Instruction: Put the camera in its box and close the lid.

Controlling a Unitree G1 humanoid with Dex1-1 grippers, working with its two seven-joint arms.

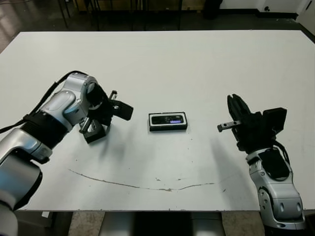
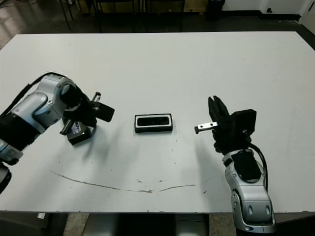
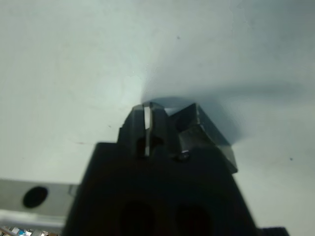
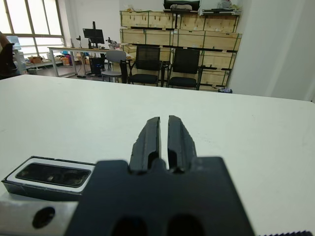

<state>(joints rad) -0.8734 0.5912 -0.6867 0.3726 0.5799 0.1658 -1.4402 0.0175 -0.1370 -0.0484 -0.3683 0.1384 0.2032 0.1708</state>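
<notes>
The camera (image 1: 167,119) lies in the box (image 1: 168,127); lid (image 1: 94,133) under left pincer (image 1: 93,129).

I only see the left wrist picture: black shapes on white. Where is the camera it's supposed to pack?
Observer: The camera already lies in the box, mid-table, to the right of the left gripper.
Operator: And the lid?
Observer: Not on the box. The left gripper is down over a black thing on the table, probably the lid.
Operator: What's the other arm doing?
Observer: The right gripper hovers to the right of the box, fingers shut, holding nothing.
</notes>
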